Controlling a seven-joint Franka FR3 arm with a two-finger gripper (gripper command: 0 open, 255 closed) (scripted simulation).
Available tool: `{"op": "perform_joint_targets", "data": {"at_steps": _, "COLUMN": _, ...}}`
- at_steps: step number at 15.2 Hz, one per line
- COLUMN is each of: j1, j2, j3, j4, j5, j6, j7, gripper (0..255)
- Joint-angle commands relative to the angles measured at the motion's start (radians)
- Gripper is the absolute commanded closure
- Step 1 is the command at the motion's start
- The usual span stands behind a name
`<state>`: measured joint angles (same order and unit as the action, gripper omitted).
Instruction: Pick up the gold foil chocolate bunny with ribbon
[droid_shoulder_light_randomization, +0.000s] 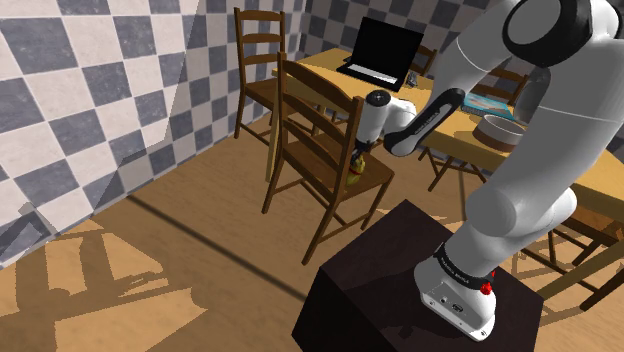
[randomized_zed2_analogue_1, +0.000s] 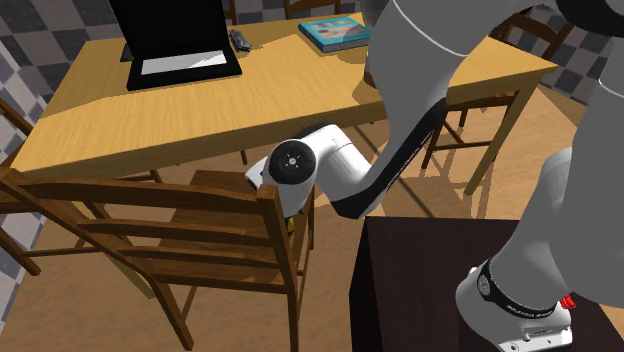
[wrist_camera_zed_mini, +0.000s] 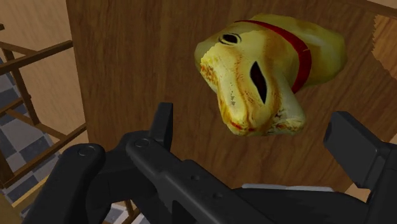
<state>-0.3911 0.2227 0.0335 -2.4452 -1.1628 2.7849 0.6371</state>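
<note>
ARM: My fingers (wrist_camera_zed_mini: 163, 127) stand wide apart over a wooden chair seat (wrist_camera_zed_mini: 121, 70), clasping nothing. The gold bunny (wrist_camera_zed_mini: 267, 76), a red ribbon (wrist_camera_zed_mini: 304, 60) at its neck, sits on that seat in the gap between them, just beyond the tips, touched by neither.

DESK: Is it centred in the gap?

ARM: Roughly. It looks a little nearer one finger than the other. I judge my gripper (wrist_camera_zed_mini: 254, 124) needs a small sideways correction before the tips go down past the bunny's flanks.

DESK: How do you expect it to handle?

ARM: Light, I reckon, and stiff but brittle. A foil-wrapped chocolate shape would be a thin shell, likely to dent or crack under a hard squeeze. The skin looks smooth and rounded, so it may slip out from between my fingers if they land on a curve. It also stands free on a flat seat, and a bump from one finger alone could tip it.

DESK: So where do you take hold?

ARM: Across the broad body on the far side of the ribbon from my fingertips, where the flanks seem widest and firmest, one finger on each side. I would avoid the narrow end nearest the tips. I take that for the head and ears, though I cannot tell for certain. Close gently, only until it stops sliding, then lift straight away from the seat.
</note>
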Motion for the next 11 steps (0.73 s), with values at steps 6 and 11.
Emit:
{"op": "perform_joint_targets", "data": {"at_steps": 6, "j1": 0.003, "j2": 0.016, "j3": -0.005, "j4": 0.008, "j5": -0.02, "j6": 0.005, "j7": 0.019, "gripper": 255}}
{"op": "perform_joint_targets", "data": {"at_steps": 11, "j1": 0.003, "j2": 0.016, "j3": -0.005, "j4": 0.008, "j5": -0.021, "j6": 0.005, "j7": 0.02, "gripper": 255}}
